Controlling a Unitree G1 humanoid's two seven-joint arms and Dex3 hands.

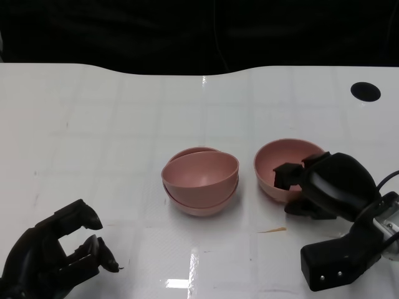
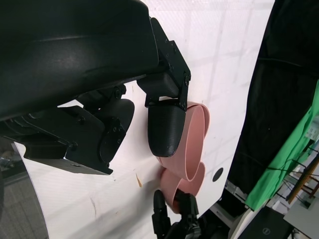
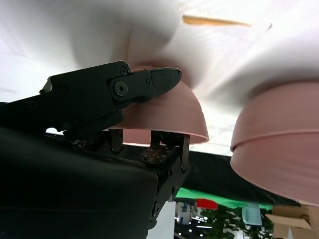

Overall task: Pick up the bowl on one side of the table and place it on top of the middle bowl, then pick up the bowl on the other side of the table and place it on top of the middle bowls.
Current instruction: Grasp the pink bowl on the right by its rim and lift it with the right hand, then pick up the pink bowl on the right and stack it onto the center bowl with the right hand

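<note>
The remaining round pink plastic bowl (image 1: 282, 168), on the white counter (image 1: 112, 137) right of the middle stack of two pink bowls (image 1: 201, 182), is pinched at its rim by the right robot hand (image 1: 308, 184), prob. for lifting; the left robot hand (image 1: 59, 252) is kept nearly closed, w/ nothing held.

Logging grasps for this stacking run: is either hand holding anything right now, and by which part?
The right hand grips the right-side bowl by its near rim, fingers inside and outside the wall. The left hand holds nothing.
</note>
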